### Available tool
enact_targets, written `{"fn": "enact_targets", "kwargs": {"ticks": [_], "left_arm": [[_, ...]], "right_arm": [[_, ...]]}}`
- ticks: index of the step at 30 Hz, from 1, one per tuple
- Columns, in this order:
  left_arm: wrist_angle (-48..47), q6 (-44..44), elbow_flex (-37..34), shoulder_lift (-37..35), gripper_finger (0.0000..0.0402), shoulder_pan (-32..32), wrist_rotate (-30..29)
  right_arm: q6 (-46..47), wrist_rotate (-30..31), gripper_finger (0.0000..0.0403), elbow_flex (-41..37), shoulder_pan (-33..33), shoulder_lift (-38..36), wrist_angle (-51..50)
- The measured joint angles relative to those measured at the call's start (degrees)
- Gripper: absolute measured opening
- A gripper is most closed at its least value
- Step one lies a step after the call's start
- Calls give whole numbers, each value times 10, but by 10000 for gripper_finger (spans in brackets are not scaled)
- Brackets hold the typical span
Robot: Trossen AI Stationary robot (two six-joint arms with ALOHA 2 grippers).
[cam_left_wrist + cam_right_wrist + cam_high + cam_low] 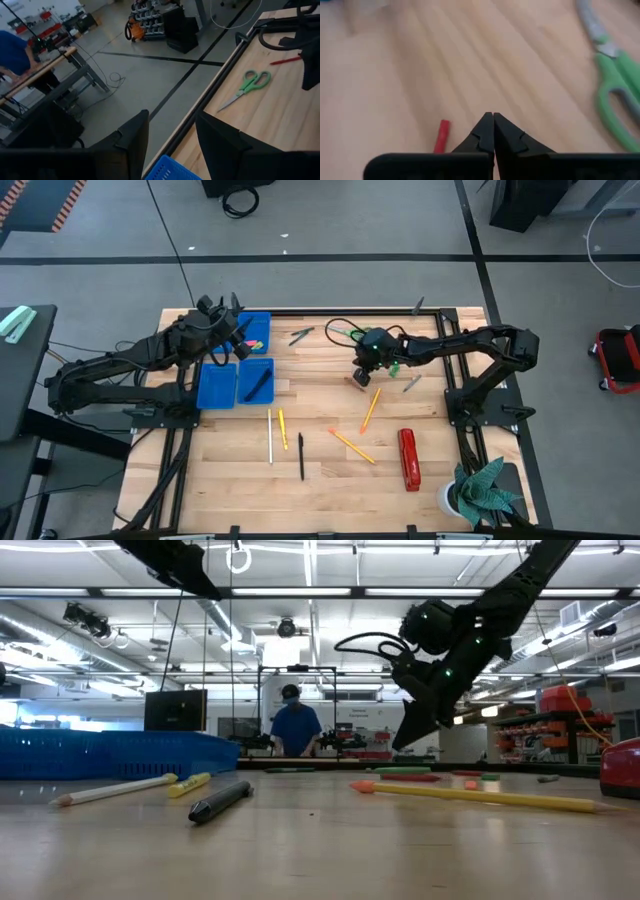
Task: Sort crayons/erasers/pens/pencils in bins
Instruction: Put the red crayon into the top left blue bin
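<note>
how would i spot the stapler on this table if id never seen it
Start at the wooden table and go to its front right part, near the potted plant. The stapler is the chunky red bar there, far thicker than the thin orange pencils beside it.

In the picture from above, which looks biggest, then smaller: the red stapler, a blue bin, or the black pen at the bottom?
1. Blue bin, biggest.
2. Red stapler.
3. Black pen, thinnest, though nearly as long as the stapler.

- Left arm reaches in from the table's left edge, elbow bent; its hand (232, 330) hangs with fingers (131, 142) apart, nothing between them.
- Right arm stretches in from the right, wrist angled down; its hand (493, 119) is closed tight and empty.
</note>
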State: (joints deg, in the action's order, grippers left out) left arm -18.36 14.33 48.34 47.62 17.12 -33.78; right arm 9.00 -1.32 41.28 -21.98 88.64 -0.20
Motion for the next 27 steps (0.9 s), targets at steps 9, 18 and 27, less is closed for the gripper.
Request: {"fn": "enact_targets", "kwargs": {"ticks": [9,18,27], "left_arm": [[3,-6,0,0,172,0,0],[1,-9,0,0,172,0,0],[-4,3,0,0,172,0,0]], "right_arm": [[-24,28,67,114,167,0,-171],[66,83,118,238,242,96,-329],[115,83,111,358,244,260,-450]]}}
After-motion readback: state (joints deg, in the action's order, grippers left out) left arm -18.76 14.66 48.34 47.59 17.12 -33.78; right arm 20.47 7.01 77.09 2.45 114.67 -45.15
